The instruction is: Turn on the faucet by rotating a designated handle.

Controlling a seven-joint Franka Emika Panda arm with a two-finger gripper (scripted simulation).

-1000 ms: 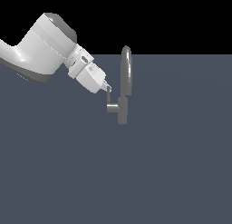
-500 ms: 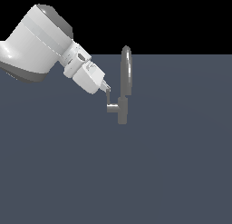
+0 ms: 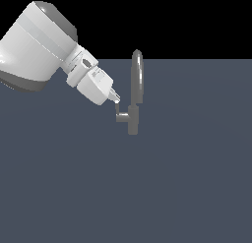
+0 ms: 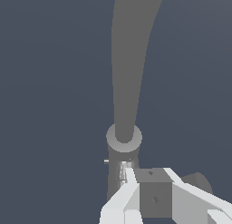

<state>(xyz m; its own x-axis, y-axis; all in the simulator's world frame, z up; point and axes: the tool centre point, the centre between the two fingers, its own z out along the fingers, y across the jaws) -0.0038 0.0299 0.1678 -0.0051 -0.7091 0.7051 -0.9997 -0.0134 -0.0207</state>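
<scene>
Floor flat, slate-grey under black backdrop; fingers at handle, closure indiscernible.

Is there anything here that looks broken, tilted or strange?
Nothing stands out. The small grey metal faucet stands upright on the flat dark grey surface, its tall arched spout intact. The white gripper sits at the thin grey L-shaped handle, on the exterior view's left of the faucet body.

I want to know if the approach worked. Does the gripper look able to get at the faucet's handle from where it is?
Probably yes. The gripper has its fingertips right at the handle beside the faucet, with nothing between them. Actual contact can't be confirmed.
</scene>
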